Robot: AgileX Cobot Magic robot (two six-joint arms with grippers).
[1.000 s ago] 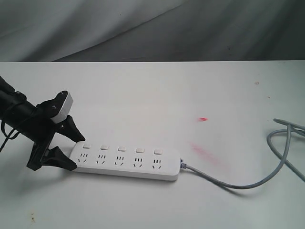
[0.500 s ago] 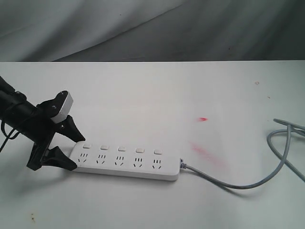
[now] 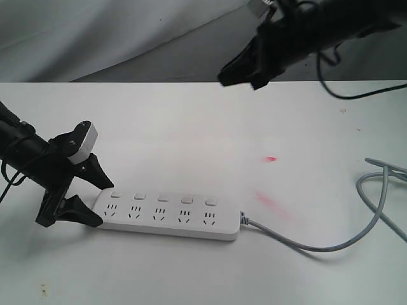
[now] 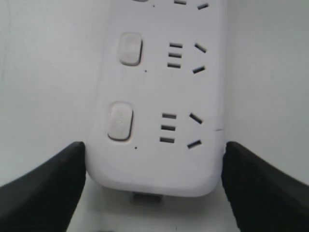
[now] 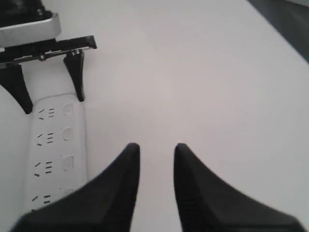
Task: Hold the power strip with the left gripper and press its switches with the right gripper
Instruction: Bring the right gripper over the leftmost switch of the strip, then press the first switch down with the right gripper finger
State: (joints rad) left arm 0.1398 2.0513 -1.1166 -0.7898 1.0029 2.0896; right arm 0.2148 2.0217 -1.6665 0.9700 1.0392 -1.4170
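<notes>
The white power strip (image 3: pixel 168 216) lies flat on the white table, its five switches (image 3: pixel 163 197) in a row above the sockets. My left gripper (image 3: pixel 105 203) is shut on the strip's left end, one black jaw against each long side; the left wrist view shows that end (image 4: pixel 154 164) between the fingers (image 4: pixel 43 188), with the nearest switch (image 4: pixel 120 121) just beyond. My right gripper (image 3: pixel 238 73) hangs high above the table's far edge, well away from the strip. Its jaws (image 5: pixel 156 146) stand open and hold nothing, with the strip (image 5: pixel 55 154) off to one side.
A grey cable (image 3: pixel 318 246) runs from the strip's right end and loops toward the table's right edge. Red smudges (image 3: pixel 271 158) mark the tabletop right of the middle. A grey cloth backdrop (image 3: pixel 127 38) hangs behind the table.
The right arm has come into the exterior view at the top right, above the table's far edge. The left gripper and the strip have not moved.
</notes>
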